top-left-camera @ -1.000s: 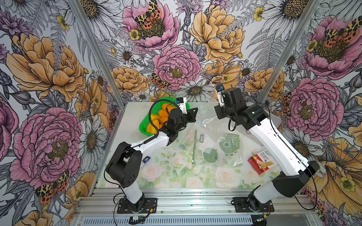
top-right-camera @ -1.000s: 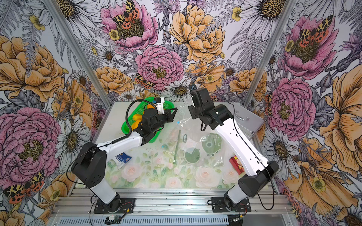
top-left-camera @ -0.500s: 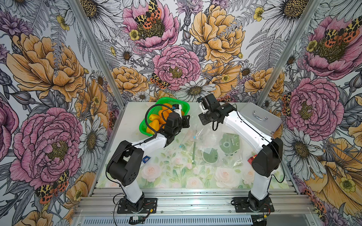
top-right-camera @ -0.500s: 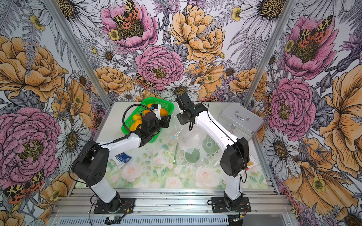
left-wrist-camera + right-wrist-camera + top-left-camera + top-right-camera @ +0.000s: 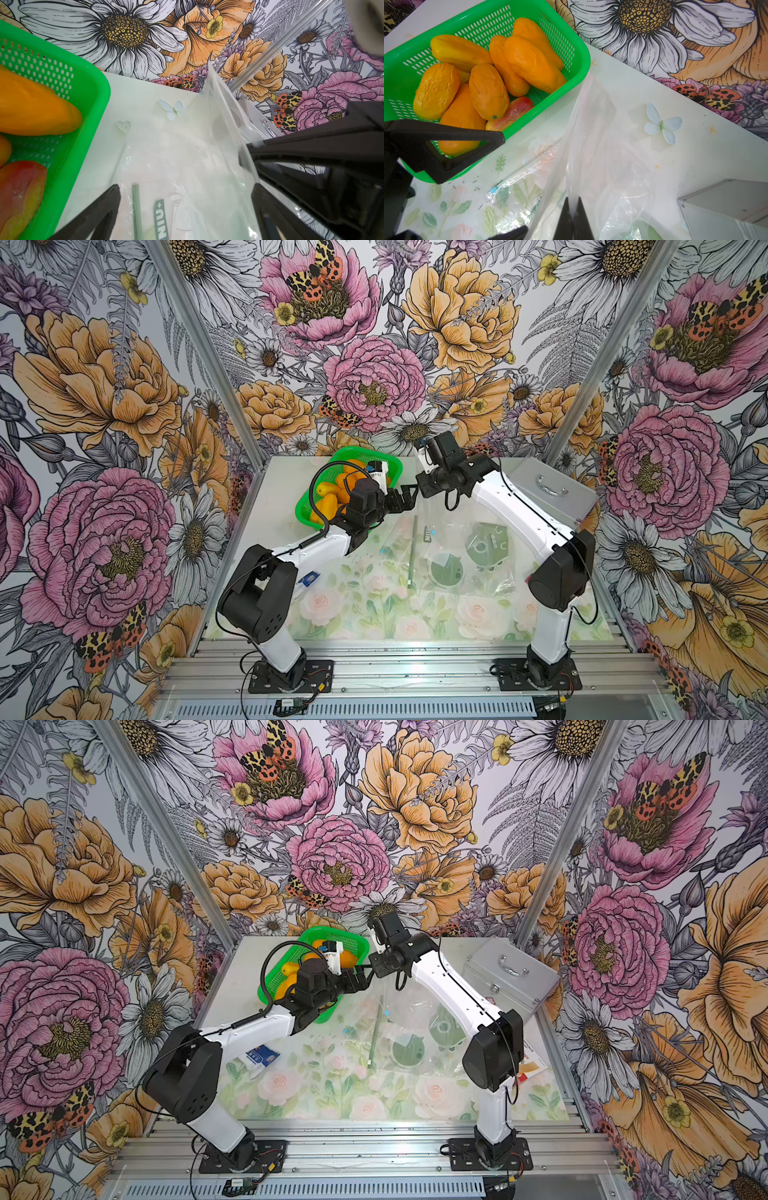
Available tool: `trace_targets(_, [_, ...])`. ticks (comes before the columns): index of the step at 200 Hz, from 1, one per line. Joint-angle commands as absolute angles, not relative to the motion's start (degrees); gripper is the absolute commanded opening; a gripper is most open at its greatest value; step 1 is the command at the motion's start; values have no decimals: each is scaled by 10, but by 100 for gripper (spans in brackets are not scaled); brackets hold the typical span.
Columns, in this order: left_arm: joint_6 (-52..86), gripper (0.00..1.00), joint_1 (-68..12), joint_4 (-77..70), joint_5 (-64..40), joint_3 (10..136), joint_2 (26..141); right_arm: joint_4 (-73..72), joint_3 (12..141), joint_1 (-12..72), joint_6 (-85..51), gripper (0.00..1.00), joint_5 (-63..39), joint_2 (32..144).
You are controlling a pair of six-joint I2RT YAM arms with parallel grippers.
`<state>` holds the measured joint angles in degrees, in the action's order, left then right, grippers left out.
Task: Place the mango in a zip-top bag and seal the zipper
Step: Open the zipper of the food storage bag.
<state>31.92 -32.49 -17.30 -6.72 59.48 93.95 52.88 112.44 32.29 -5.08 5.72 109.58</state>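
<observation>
Several orange mangoes [image 5: 488, 91] and one reddish mango [image 5: 510, 115] lie in a green basket [image 5: 305, 510] at the back left of the table. My right gripper [image 5: 572, 209] is shut on the top edge of a clear zip-top bag [image 5: 593, 135], which hangs from it down to the table beside the basket. My left gripper [image 5: 185, 189] is open, with the bag's film [image 5: 197, 145] lying between and under its fingers and nothing gripped. In both top views the two grippers meet just right of the basket, left gripper [image 5: 401, 499] and right gripper [image 5: 420, 488].
More clear bags with green print [image 5: 484, 543] and a green zipper strip [image 5: 411, 551] lie mid-table. A silver case [image 5: 548, 489] stands at the back right. A blue card [image 5: 262, 1054] lies under the left arm, a red and yellow packet [image 5: 530, 1063] at the right edge.
My left gripper has opened and let go of the bag. My right arm has swung left and back, carrying the bag's edge to the basket side.
</observation>
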Motion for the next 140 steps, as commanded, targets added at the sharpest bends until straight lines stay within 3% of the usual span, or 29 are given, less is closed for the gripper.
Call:
trace_targets(1, [351,99,-341,-173,-12,574,885,518,1129,322,-59,0,60,1103])
trace_targets(49, [335,99,-358,-172,59,552,816,515,1129,322,-62,0,64,1107])
trace_targets(140, [337,99,-371,-141,-32,583,871,515,1124,320,-68,0,63,1103])
